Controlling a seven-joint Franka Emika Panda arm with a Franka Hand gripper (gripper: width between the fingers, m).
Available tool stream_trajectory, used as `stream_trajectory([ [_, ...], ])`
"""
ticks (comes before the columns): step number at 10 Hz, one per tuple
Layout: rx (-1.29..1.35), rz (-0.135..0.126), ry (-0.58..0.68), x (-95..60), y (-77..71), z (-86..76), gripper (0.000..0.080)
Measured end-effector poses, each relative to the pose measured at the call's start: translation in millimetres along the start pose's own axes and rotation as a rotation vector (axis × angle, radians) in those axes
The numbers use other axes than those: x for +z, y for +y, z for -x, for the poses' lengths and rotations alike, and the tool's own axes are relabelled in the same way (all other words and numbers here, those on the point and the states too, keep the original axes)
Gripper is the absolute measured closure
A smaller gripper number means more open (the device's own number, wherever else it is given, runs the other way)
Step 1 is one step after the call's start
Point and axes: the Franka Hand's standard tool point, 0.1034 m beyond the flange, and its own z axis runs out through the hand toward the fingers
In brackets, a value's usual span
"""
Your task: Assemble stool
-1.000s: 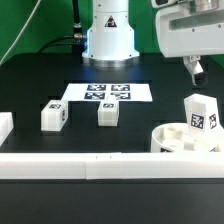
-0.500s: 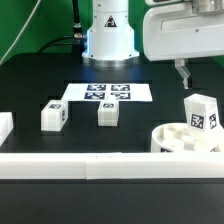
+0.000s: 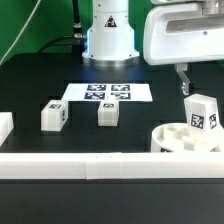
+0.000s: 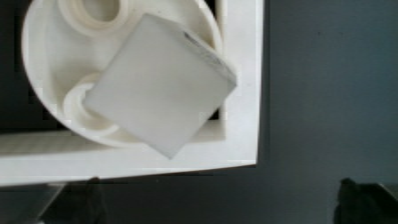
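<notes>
The stool's round white seat [image 3: 178, 139] lies at the exterior view's right, against the front rail. One tagged white leg [image 3: 202, 114] stands upright in it. Two more tagged legs [image 3: 54, 115] [image 3: 108, 113] lie loose on the black table near the marker board [image 3: 105, 93]. My gripper [image 3: 186, 84] hangs above and behind the seated leg, open and empty. In the wrist view the seat [image 4: 68, 60] and the leg [image 4: 164, 85] lie ahead of my dark fingertips [image 4: 365, 202], with nothing between them.
Long white rails [image 3: 100, 166] run along the table's front edge and meet in a corner [image 4: 242, 110] beside the seat. A white block [image 3: 4, 126] sits at the exterior view's left edge. The robot's base [image 3: 108, 35] stands behind the marker board.
My gripper has turned in place, staying open above the seated leg. The stool parts have not moved.
</notes>
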Motion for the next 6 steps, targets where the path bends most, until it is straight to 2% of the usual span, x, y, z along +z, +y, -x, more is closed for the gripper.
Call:
stream_trajectory([
  [3, -0.386, 0.040, -0.021, 5.3, 7.6, 2.7, 0.0150],
  [6, -0.551, 0.050, -0.020, 5.3, 10.2, 1.5, 0.0150],
])
